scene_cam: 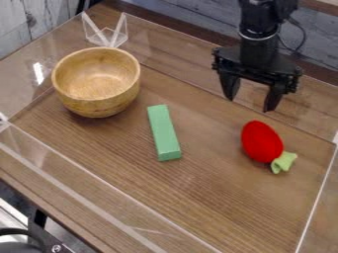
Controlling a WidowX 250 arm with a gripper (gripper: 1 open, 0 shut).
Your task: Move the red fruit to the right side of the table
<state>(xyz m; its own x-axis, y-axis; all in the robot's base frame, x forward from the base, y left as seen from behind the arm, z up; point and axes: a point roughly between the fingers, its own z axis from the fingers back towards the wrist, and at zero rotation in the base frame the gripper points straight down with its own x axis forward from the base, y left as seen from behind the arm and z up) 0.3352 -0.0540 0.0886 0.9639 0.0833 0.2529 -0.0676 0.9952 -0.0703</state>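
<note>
Wood-grain table (211, 188), matte red fruit (263, 141)

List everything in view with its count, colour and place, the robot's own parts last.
wooden bowl: one, light tan, left rear of the table, empty.
green block: one, green, long, lying flat near the middle.
toy strawberry: one, red with pale green stem, right side, resting on the table.
table: one, brown wood grain, clear low walls around it.
pincer: one, black, open, behind the strawberry, holding nothing.
</note>
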